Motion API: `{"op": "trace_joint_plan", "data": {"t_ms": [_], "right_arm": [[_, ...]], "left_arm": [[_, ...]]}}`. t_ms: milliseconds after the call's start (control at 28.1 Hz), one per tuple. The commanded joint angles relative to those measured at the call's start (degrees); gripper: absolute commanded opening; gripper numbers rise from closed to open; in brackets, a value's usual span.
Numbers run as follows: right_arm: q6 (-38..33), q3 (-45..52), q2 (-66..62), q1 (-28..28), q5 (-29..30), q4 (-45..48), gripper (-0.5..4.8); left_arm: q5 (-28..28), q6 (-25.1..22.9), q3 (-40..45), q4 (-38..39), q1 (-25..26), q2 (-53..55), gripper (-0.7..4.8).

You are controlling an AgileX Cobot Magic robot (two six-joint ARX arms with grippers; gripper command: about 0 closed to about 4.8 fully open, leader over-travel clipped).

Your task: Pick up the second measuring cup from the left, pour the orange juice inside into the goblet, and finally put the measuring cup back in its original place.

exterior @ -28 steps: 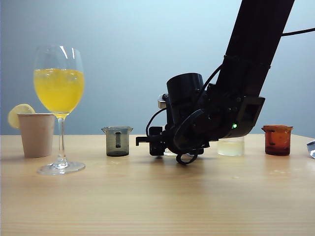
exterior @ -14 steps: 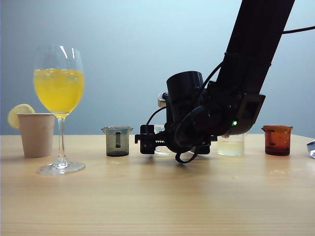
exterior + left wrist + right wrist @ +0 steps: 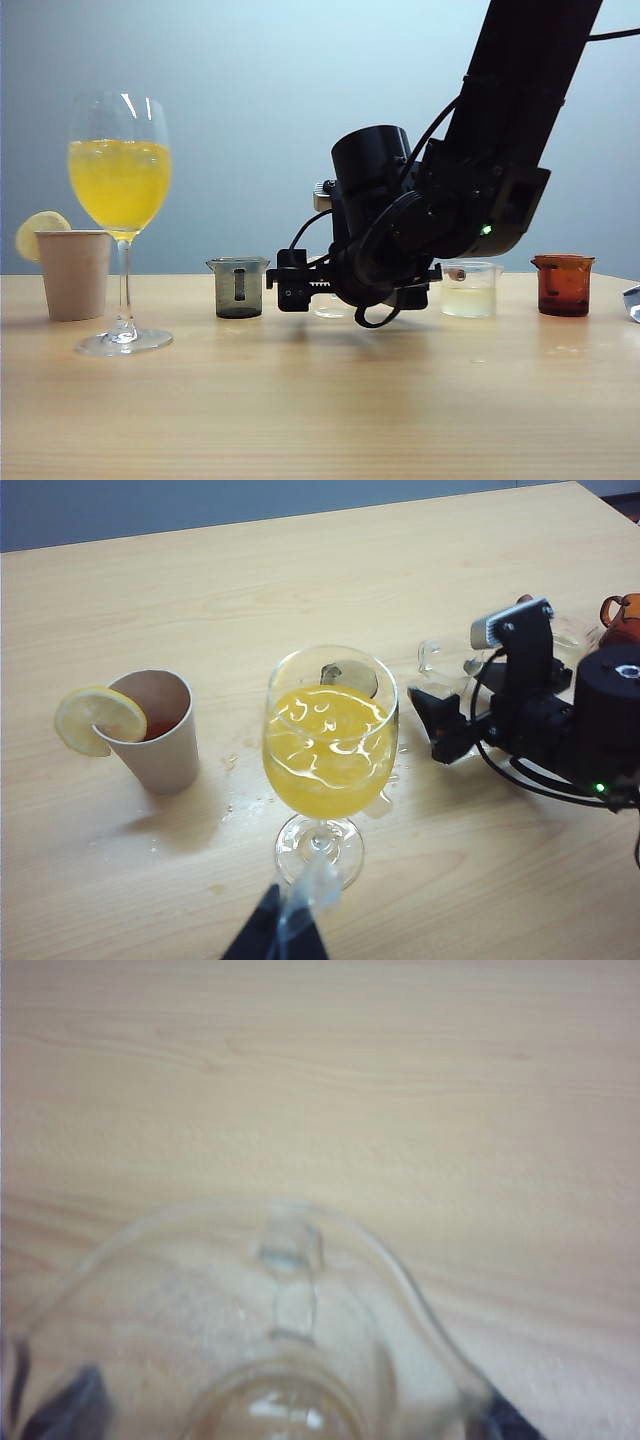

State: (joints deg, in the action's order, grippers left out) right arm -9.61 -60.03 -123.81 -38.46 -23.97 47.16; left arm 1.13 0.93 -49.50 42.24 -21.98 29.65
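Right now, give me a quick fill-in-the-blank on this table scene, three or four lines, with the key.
1. The orange juice now sits in the ____.
2. The small clear cup under the right gripper is ____ of juice.
3. The right gripper's jaws stand ____, not clamped on the cup.
4. A ____ slice sits on the paper cup's rim. The left gripper hangs high above the table.

Missing words: goblet; empty; open; lemon
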Motion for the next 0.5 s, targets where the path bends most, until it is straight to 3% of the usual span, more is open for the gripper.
{"op": "trace_joint_plan", "data": {"t_ms": [36,213,285,320,391,427,498], "right_arm": [[-1.4,3.4,3.2,-1.0,-1.0,0.7,4.79],[-1.8,10.7,11.2,-2.3,-1.0,-1.1,4.79],[-1.7,13.6,15.6,-2.9,-0.6,-4.0,4.33],[-1.8,14.6,17.7,-3.2,-0.4,-6.3,3.72],[-1.7,17.0,25.0,-3.8,2.6,-15.1,-0.23],[-1.2,17.6,27.5,-3.8,3.9,-17.8,0.17],[-0.8,18.4,36.3,-3.9,9.2,-27.1,-0.08]], "left_arm": [[0.2,-0.1,0.0,-0.7,0.0,-0.1,-0.05],[0.2,-0.1,0.0,-0.8,0.0,-0.1,-0.04],[0.2,-0.1,0.0,-0.7,0.0,-0.1,-0.05],[0.2,-0.1,0.0,-0.8,0.0,-0.1,-0.04],[0.2,-0.1,0.0,-0.7,0.0,-0.1,-0.05],[0.2,-0.1,0.0,-0.8,0.0,-0.1,-0.04],[0.2,-0.1,0.0,-0.8,0.0,-0.1,-0.04]]}}
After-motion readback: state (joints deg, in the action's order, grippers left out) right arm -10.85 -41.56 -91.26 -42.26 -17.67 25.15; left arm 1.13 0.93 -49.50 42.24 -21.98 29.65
